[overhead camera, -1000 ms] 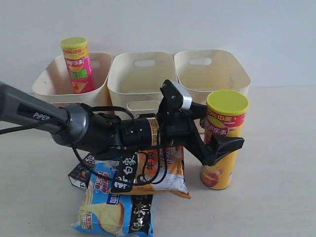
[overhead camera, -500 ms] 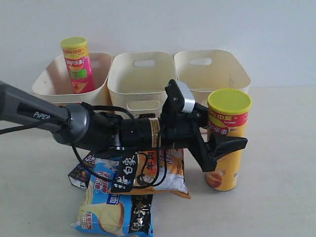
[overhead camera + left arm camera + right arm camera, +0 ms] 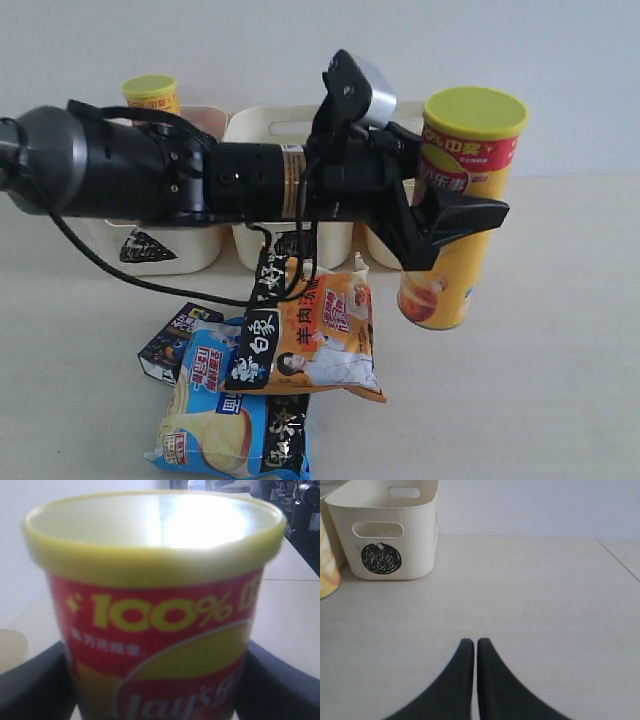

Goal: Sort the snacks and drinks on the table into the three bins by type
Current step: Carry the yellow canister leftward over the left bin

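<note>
Left claw (image 3: pixel 458 222): clenched on the orange-yellow can (image 3: pixel 462 150), one dark finger on either side of its body below the lid. Gripping across the round wall probably keeps so tall a thing from swinging.
Orange-yellow can: appears clear of the tabletop (image 3: pixel 560 400), leaning a little, in front of the row of bins. In the left wrist view its lid and red band fill the frame.
Likely destination: the triangle bin (image 3: pixel 190 250) at the left end of the row along the tabletop's far edge. The pink can (image 3: pixel 152 92) stands in it, so the like goes with like.
Middle bin (image 3: pixel 270 125): mostly hidden behind the arm, so its contents cannot be told.
Right claw (image 3: pixel 472 650): closed on nothing, its tips together over bare tabletop, near the circle bin (image 3: pixel 415 540) and out of the other arm's way.
Waiting near the tabletop's front edge: the orange bag (image 3: pixel 325 335) lies overlapping the blue bag (image 3: pixel 235 425), with the dark purple carton (image 3: pixel 175 340) just beside them on the left.
</note>
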You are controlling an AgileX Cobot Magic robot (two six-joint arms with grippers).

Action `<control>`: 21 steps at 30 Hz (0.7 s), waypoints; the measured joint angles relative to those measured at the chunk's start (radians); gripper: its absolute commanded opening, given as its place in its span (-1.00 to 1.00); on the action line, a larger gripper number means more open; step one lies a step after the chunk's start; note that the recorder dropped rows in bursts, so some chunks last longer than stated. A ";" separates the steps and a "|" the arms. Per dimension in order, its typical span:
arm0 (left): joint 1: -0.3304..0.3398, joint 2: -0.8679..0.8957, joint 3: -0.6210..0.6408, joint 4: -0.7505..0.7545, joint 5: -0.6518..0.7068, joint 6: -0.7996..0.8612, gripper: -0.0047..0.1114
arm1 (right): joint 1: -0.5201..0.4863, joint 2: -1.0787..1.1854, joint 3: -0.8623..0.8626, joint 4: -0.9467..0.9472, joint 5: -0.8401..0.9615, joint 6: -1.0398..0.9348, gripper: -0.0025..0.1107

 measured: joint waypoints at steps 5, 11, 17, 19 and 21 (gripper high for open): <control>0.000 -0.104 0.000 0.064 0.119 -0.104 -0.84 | 0.000 0.000 0.000 0.000 0.000 0.000 -0.96; 0.034 -0.204 0.000 0.070 0.188 -0.174 -0.84 | 0.000 0.000 0.000 0.000 0.000 0.000 -0.96; 0.157 -0.259 0.000 0.070 0.229 -0.229 -0.84 | 0.000 0.000 0.000 0.000 0.000 0.000 -0.96; 0.220 -0.269 0.000 0.070 0.236 -0.238 -0.84 | 0.000 0.000 0.000 0.000 0.000 0.000 -0.96; 0.276 -0.272 0.000 0.070 0.239 -0.241 -0.84 | 0.000 0.000 0.000 0.000 0.000 0.000 -0.96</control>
